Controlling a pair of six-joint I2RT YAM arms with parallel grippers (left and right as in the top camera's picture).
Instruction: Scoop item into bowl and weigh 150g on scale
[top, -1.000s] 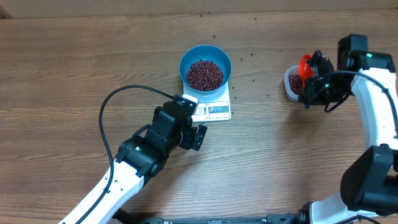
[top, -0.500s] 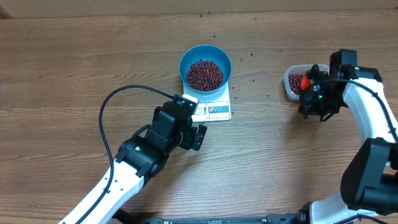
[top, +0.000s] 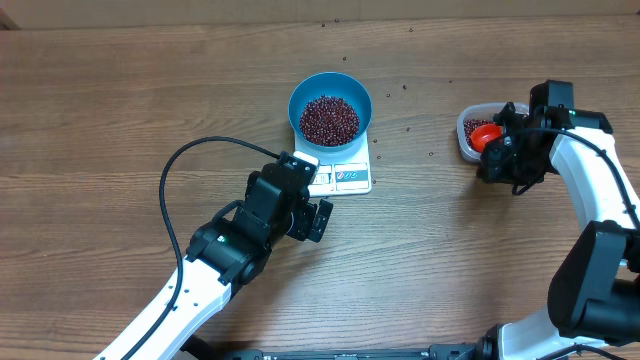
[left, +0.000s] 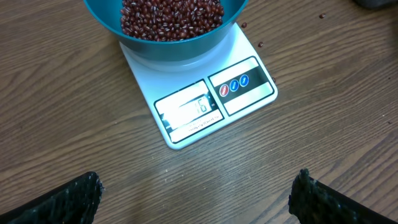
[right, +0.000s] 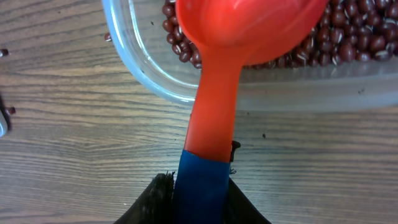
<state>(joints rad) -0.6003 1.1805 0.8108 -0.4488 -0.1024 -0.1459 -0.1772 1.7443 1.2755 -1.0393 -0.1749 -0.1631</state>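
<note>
Lowered since a second ago, the scoop (top: 484, 134) now rests with its red head in the container (top: 463, 140) rather than standing above it. Heaped beans (top: 330, 119) fill the bowl (top: 300, 95), which sits on the scale (top: 350, 178), display at its 6 o'clock edge. More beans lie in the container, at 3 o'clock from the bowl. The right gripper (right: 202, 193) has its fingers flanking the scoop's blue-taped handle; whether they press it I cannot tell. The left gripper (left: 198, 180) hovers at 7 o'clock from the scale, fingers wide apart, holding nothing. Around the bowl, stray beans (top: 404, 86) dot the table (top: 120, 100).
</note>
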